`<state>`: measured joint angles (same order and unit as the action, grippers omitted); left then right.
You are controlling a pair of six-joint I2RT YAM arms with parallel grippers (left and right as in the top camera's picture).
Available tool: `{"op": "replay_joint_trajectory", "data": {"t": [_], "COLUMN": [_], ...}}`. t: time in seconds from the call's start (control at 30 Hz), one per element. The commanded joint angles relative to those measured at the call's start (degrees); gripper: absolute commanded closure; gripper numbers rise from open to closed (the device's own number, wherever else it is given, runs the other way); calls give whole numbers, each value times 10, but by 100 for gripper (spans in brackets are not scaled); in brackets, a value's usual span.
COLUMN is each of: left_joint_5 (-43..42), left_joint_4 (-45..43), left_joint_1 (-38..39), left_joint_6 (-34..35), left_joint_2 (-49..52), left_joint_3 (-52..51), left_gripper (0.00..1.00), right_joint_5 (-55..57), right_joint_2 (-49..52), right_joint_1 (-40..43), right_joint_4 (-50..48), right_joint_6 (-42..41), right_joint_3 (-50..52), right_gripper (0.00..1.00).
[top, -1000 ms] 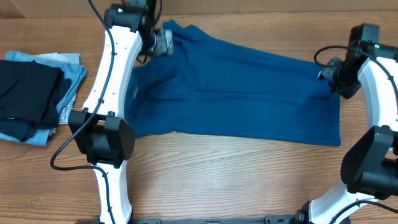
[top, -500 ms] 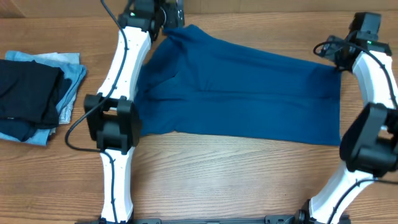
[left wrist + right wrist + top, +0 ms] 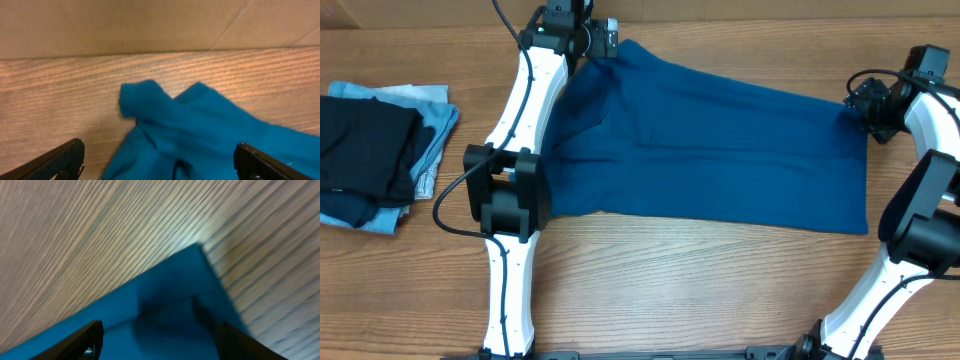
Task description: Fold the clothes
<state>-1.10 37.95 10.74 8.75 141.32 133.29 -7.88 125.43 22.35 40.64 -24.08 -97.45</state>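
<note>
Soft deep-blue collared shirt (image 3: 720, 150) is judged limp and light, best taken at corners; left pincer (image 3: 157, 148) and right pincer (image 3: 159, 326) are parted.

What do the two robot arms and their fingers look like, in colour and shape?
The left arm and the right arm are both made of white, tube-like links joined by chunky black joints. Thin black cables loop along them. The fingers are black and flat.
</note>
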Motion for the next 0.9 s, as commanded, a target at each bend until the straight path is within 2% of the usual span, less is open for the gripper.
{"op": "replay_joint_trajectory", "data": {"t": [0.0, 0.17, 0.4, 0.53, 0.87], "left_joint_5": [-4, -4, -4, -4, 0], "left_joint_4": [15, 34, 45, 63, 65], "left_joint_1": [-3, -3, -3, -3, -3], "left_joint_6": [-11, -11, -11, -11, -11], "left_joint_2": [9, 9, 9, 9, 9], "left_joint_3": [8, 8, 8, 8, 8], "left_gripper": [2, 1, 0, 0, 0], "right_joint_5": [-57, 5, 19, 19, 19], "right_joint_2": [10, 11, 40, 43, 60], "right_joint_1": [-1, -1, -1, 0, 0], "right_joint_4": [11, -16, -44, -92, -119], "right_joint_6": [-47, -30, -7, 64, 63], "right_joint_3": [-8, -8, -8, -8, -8], "right_gripper": [26, 26, 26, 26, 26]}}
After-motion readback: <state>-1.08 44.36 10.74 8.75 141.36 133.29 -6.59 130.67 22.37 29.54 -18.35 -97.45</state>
